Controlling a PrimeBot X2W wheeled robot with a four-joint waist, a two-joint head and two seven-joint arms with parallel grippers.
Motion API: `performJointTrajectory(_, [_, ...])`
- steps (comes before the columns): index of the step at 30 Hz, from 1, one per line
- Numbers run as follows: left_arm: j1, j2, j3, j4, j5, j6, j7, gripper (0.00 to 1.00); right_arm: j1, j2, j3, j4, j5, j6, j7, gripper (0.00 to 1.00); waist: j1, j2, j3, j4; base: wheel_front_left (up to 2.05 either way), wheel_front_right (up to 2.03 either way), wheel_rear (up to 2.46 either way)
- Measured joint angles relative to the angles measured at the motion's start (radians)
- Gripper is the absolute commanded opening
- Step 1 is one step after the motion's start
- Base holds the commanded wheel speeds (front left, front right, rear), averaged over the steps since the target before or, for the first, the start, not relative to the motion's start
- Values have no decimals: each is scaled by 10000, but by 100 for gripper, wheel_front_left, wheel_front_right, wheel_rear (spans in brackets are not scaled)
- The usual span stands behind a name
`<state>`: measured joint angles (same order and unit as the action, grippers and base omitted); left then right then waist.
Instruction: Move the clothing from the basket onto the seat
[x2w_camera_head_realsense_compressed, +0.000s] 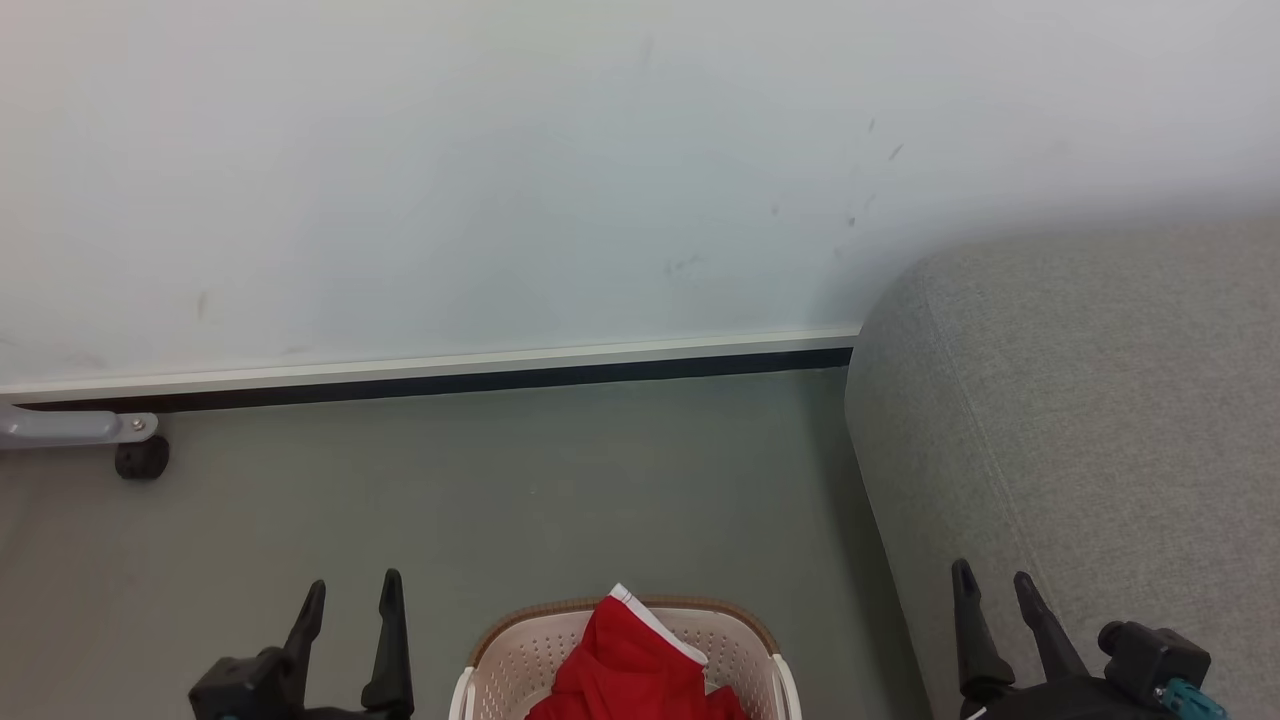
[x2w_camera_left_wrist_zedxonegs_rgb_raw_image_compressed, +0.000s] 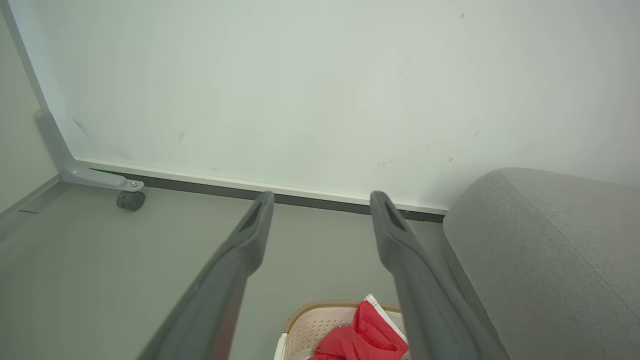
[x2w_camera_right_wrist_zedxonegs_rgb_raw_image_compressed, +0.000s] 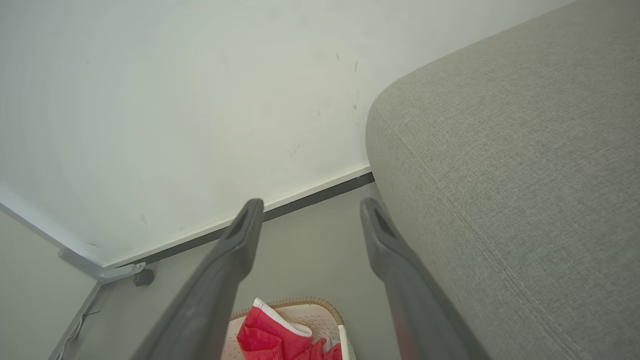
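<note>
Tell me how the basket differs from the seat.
The basket is cream perforated plastic with a brown rim; the seat is grey woven fabric. The basket is far smaller than the seat. The basket holds the red clothing; the seat's visible part carries none. Both have rounded edges.

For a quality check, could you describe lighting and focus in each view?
Head view: even light, no glare, faint shadow on wall beside seat. Left wrist view: fingers blur near the lens. Right wrist view: likewise; seat weave sharp.
</note>
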<state>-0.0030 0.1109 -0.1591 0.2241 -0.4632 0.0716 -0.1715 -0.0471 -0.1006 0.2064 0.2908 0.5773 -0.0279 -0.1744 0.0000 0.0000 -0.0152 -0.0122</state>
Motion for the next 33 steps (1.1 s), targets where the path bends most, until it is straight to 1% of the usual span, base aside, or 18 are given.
performJointTrajectory(2, [85,-4,-4,10,278,25,-100,100,1,-12,77,4,-259,-75,-48,100,0,0,-8,0,0,0,0])
performJointTrajectory(8, [136,-6,-81,71,920,163,-311,100,2,-42,265,13,-949,-117,-270,100,0,0,-33,3,0,0,0])
performJointTrajectory(12, [186,-6,-128,115,1294,176,-431,100,2,-84,382,29,-1471,-132,-399,100,0,0,-48,8,0,0,0])
performJointTrajectory(19, [326,-10,-209,203,2263,255,-731,100,4,-117,631,54,-2393,-178,-686,100,0,0,-74,1,0,0,0])
performJointTrajectory(21, [330,-10,-217,232,2431,265,-779,100,5,-134,686,56,-2686,-242,-748,100,0,0,-78,-3,0,0,0])
performJointTrajectory(33, [335,-58,-165,412,2451,247,-780,100,14,-130,660,79,-2734,-247,-750,100,0,0,-76,-9,0,0,0])
